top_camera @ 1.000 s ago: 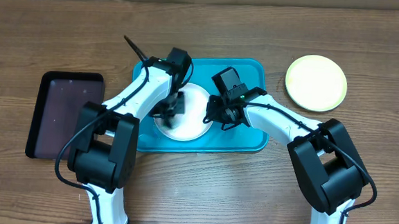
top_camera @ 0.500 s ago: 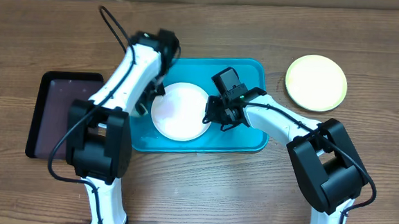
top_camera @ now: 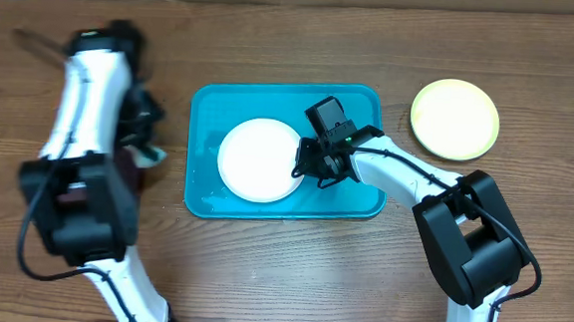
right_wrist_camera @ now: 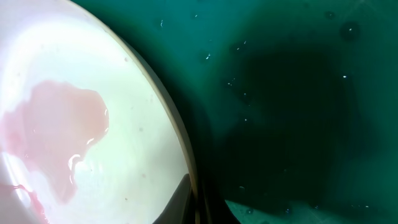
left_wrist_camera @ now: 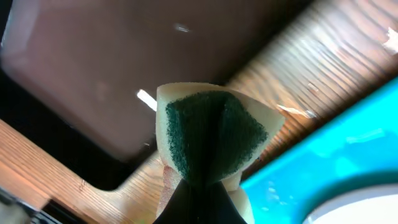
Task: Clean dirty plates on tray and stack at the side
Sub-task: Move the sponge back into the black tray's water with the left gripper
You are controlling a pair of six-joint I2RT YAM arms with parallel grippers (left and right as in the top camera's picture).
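A white plate (top_camera: 260, 160) lies in the turquoise tray (top_camera: 360, 111). My right gripper (top_camera: 302, 167) is shut on its right rim. In the right wrist view one finger (right_wrist_camera: 177, 202) rests on the plate (right_wrist_camera: 81, 124), which carries a thin pinkish wet film. A yellow-green plate (top_camera: 455, 118) sits on the table to the right of the tray. My left gripper (top_camera: 148, 148) hangs left of the tray, shut on a folded green-and-yellow sponge (left_wrist_camera: 211, 134). The left wrist view shows the gripper (left_wrist_camera: 205, 186) over the gap between the black tray and the turquoise tray (left_wrist_camera: 336, 155).
A black rectangular tray (left_wrist_camera: 93, 74) lies on the wooden table left of the turquoise one, mostly covered by my left arm in the overhead view. Small water drops dot the turquoise tray's floor (right_wrist_camera: 298, 93).
My left arm has swung left from the white plate, off the turquoise tray, to the black tray's edge, carrying the sponge. The right gripper has stayed on the plate's rim.
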